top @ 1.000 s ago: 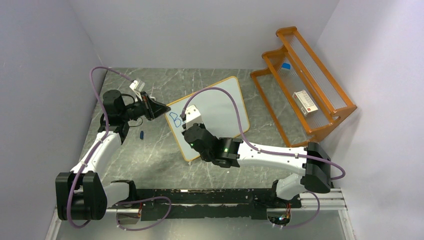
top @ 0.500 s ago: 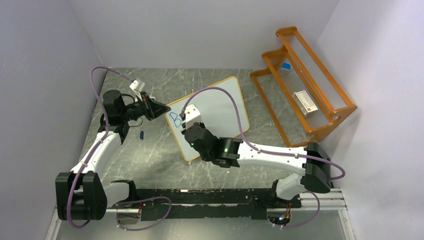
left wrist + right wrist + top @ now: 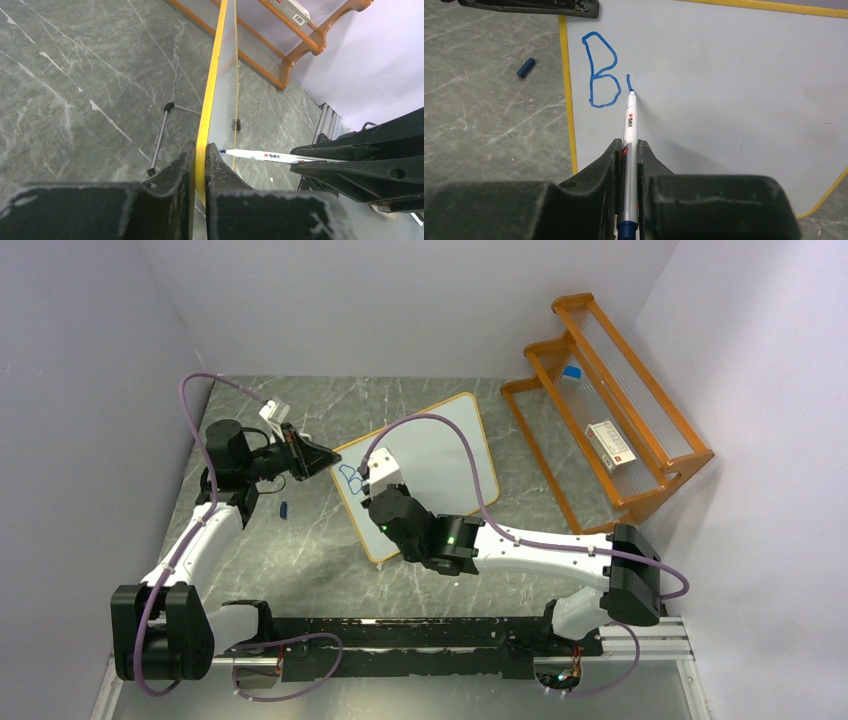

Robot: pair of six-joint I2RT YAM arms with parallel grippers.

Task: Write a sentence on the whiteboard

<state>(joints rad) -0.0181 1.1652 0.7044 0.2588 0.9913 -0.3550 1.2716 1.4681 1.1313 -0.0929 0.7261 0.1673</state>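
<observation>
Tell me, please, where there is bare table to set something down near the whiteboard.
Bare table lies between the whiteboard and the orange rack, and between the left arm and the board's near corner. The board's left edge is crowded: the left gripper clamps it, the right gripper holds the marker there, a blue cap lies nearby.

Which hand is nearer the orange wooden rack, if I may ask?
Right. The right hand, holding a marker, is over the whiteboard; the left hand clamps its edge farthest from the rack.
</observation>
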